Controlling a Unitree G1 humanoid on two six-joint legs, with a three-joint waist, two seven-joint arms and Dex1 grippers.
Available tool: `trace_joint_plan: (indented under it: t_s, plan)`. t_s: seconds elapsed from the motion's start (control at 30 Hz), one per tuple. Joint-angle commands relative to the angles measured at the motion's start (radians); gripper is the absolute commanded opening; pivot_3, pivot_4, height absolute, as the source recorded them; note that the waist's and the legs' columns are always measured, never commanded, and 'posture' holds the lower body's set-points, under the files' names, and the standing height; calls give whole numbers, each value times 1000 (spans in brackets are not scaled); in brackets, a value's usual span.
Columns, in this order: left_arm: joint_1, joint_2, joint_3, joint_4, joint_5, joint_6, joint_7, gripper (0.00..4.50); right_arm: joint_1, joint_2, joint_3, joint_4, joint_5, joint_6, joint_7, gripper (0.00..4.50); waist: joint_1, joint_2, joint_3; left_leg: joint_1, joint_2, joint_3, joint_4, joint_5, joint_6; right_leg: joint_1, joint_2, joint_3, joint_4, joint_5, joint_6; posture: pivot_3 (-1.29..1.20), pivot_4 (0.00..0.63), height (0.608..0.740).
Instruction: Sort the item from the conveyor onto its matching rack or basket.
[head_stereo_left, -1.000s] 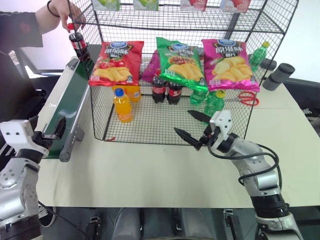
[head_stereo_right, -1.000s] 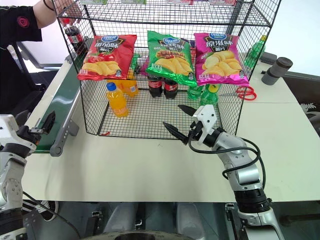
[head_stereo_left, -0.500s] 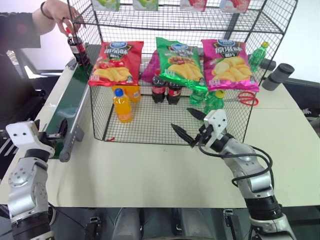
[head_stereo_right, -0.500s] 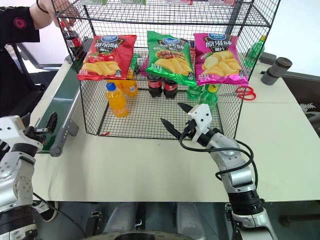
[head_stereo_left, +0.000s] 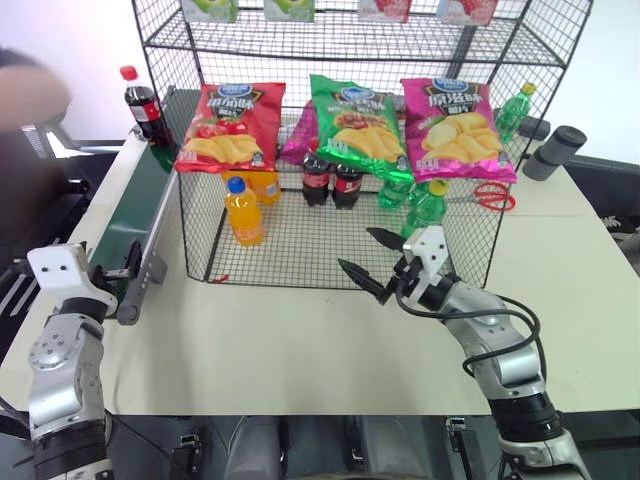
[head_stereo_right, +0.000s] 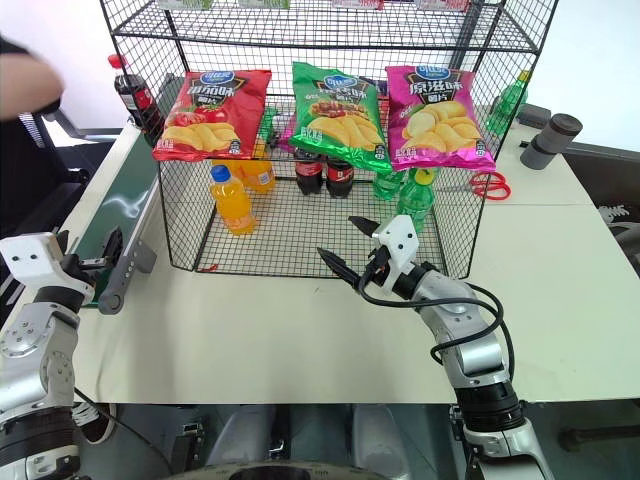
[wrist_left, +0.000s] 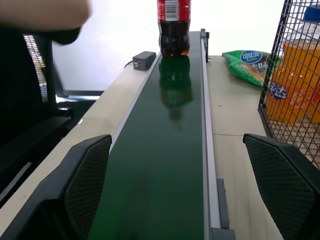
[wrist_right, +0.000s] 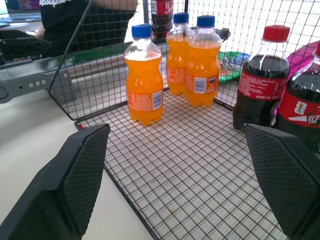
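The item, a small cola bottle (head_stereo_left: 140, 103) with a red cap, stands upright and alone at the far end of the dark green conveyor (head_stereo_left: 135, 215). In the left wrist view the bottle (wrist_left: 173, 27) is straight ahead down the belt (wrist_left: 165, 150). My left gripper (head_stereo_left: 118, 270) is open at the belt's near end, well short of the bottle. The black wire rack (head_stereo_left: 300, 262) stands to the right of the belt. My right gripper (head_stereo_left: 358, 250) is open at the rack's open front edge, holding nothing, and faces orange bottles (wrist_right: 144, 75) and cola bottles (wrist_right: 260, 80).
Three crisp bags (head_stereo_left: 350, 118) hang across the rack's front, with green bottles (head_stereo_left: 425, 200) behind them. Red scissors (head_stereo_left: 490, 197) and a grey cylinder (head_stereo_left: 555, 152) lie at the back right. A green snack bag (wrist_left: 245, 62) lies beside the belt. A person's blurred hand (head_stereo_left: 35, 95) is at the far left.
The person's hand has set the cola bottle on the conveyor's far end, let go and drawn away to the left. Both grippers stay open, nearly still.
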Motion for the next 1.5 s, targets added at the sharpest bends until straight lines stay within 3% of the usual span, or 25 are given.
trace_joint_plan:
  t_s: [0.03,1.5]
  plan:
    - [-4,0,20,-10,-15,-33,-5,4500,-21,9,5,-10,-4,-23,6,4420,0,0,0,0,0,0,0,0,0,0,0,0,0,0,0,0,150,740]
    - [-37,10,9,114,0,-156,-8,4500,-58,59,38,43,-43,-63,11,4420,0,0,0,0,0,0,0,0,0,0,-1,0,0,0,0,0,150,740]
